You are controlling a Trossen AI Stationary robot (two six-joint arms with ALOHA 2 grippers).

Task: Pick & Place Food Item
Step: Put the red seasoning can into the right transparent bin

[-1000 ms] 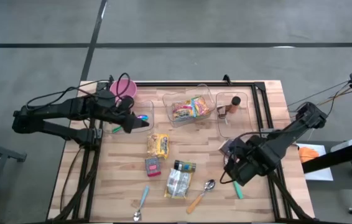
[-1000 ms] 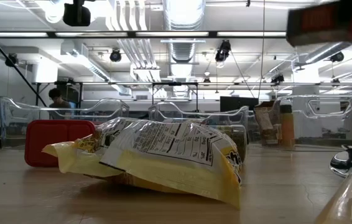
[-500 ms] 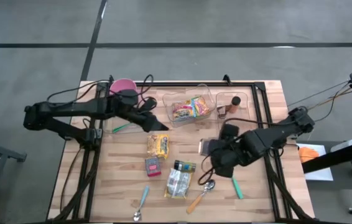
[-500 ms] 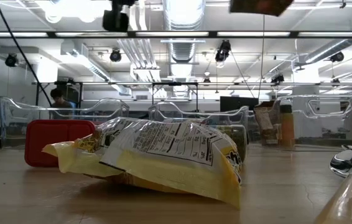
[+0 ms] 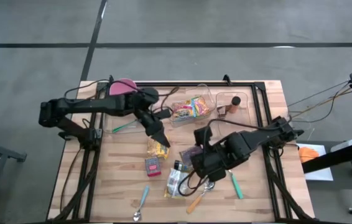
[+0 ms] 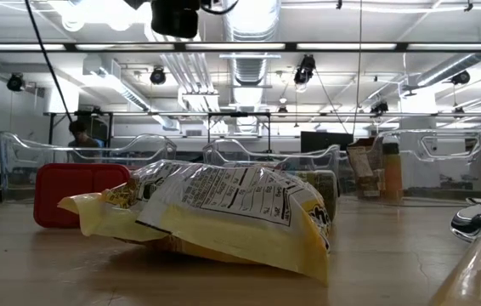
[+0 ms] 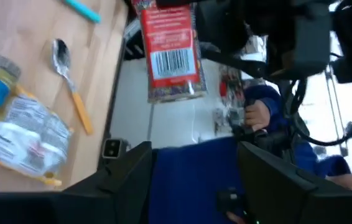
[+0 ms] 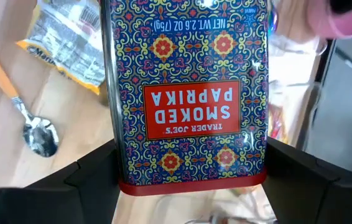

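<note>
The rectangular red-and-blue patterned smoked paprika tin [image 8: 188,93] sits clamped between the fingers of the right tool [image 5: 196,157], lifted off the wooden table [image 5: 263,99]. It looks stiff, light and smooth-sided, so the flat broad faces are likely the safest hold. Its long axis runs forward, away from the tool's wrist. The left tool [image 5: 162,140], half open and empty, hovers over a yellow snack bag [image 5: 157,148].
</note>
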